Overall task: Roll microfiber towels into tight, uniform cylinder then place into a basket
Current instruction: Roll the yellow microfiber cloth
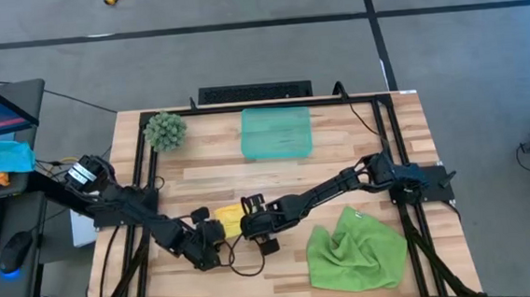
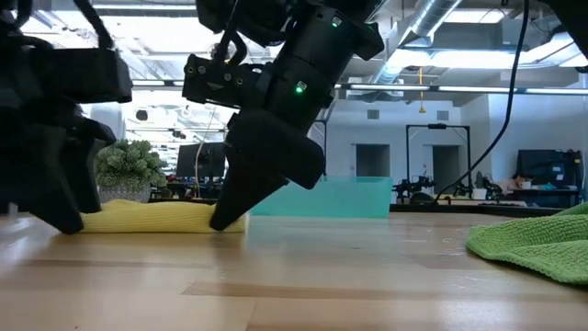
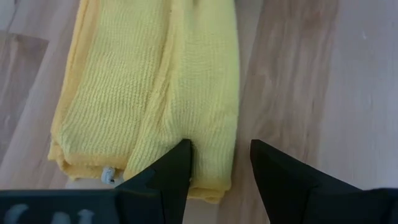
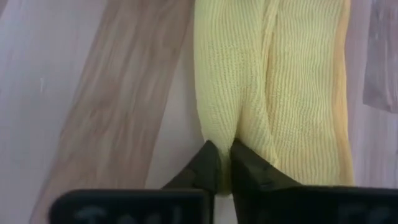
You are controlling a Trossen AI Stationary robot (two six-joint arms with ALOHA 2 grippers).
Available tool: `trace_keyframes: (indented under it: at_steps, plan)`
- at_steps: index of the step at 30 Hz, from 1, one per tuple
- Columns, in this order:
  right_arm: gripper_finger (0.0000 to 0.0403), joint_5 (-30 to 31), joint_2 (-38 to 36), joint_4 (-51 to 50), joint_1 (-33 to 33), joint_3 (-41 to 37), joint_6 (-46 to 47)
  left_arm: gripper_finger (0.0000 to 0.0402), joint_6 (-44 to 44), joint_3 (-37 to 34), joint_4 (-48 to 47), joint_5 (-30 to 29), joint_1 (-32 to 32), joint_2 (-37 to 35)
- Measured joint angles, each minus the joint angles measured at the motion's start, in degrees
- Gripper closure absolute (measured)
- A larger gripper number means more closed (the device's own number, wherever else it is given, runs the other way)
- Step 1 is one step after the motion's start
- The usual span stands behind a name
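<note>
The right gripper (image 4: 219, 163) is pinching an edge of the folded yellow towel (image 1: 228, 216) mid-table, the left gripper (image 3: 221, 163) gaping at its other end, while rolling, the green towel (image 1: 354, 251) and the basket (image 1: 276, 132) are all waiting.

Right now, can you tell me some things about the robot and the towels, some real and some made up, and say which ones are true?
1. The yellow towel is lying in the basket. False: it lies on the wooden table, between the two grippers, and the basket sits apart from it.
2. The right gripper is pinching a fold of the yellow towel. True.
3. The left gripper is squeezed tight shut. False: its fingers stand apart at the towel's end, one on the cloth and one over the table.
4. The green towel is lying loose and crumpled. True.
5. The fuzzy green ball is inside the basket. False: it sits on the table beside it.
</note>
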Motion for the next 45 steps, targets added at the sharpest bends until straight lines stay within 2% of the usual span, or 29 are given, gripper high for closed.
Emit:
trace_keyframes:
  at_steps: [3, 9, 12, 16, 19, 25, 30, 40, 43, 45]
  plan:
    - [0.0389, 0.0, 0.0, 0.0, 0.0, 0.1, 0.8, 0.0239, 0.5, 0.7, -2.0, -1.3, -1.5, 0.0]
    - [0.0367, -0.2, 0.0, 0.7, 0.0, 0.0, 2.6, 0.0239, 0.5, 6.5, -15.2, -5.5, -5.1, 0.0]
    - [0.0371, -0.3, 0.0, 0.7, 0.0, 0.0, 2.8, 0.0239, 0.5, 9.4, -19.9, -9.1, -7.0, 0.0]
    - [0.0387, -0.4, 0.0, 0.8, 0.0, 0.0, 4.1, 0.0239, 0.5, 10.7, -20.3, -15.2, -9.4, 0.0]
    - [0.0385, -0.5, 0.0, 0.9, 0.0, 0.0, 4.3, 0.0239, 0.6, 10.6, -18.6, -18.4, -10.2, 1.2]
    - [0.0373, -0.7, 0.0, 1.3, 0.0, -0.1, 5.7, 0.0239, 5.9, 10.6, -14.9, -19.8, -9.4, 8.6]
    - [0.0383, -0.6, 0.0, 1.4, 0.3, -0.1, 5.4, 0.0239, 2.2, 10.6, -18.3, -22.2, -7.4, 13.4]
    - [0.0382, -2.0, 0.1, 1.7, 0.3, -0.1, 5.4, 0.0242, -0.3, 10.9, -19.5, -21.8, -5.1, 15.7]
    - [0.0383, -2.0, 0.1, 2.3, 0.8, -0.1, 5.3, 0.0265, -0.2, 10.9, -19.4, -20.3, -4.1, 15.7]
    - [0.0378, -2.0, 0.1, 2.4, 1.1, -0.1, 5.4, 0.0297, -0.2, 10.9, -19.2, -19.1, -3.3, 15.7]
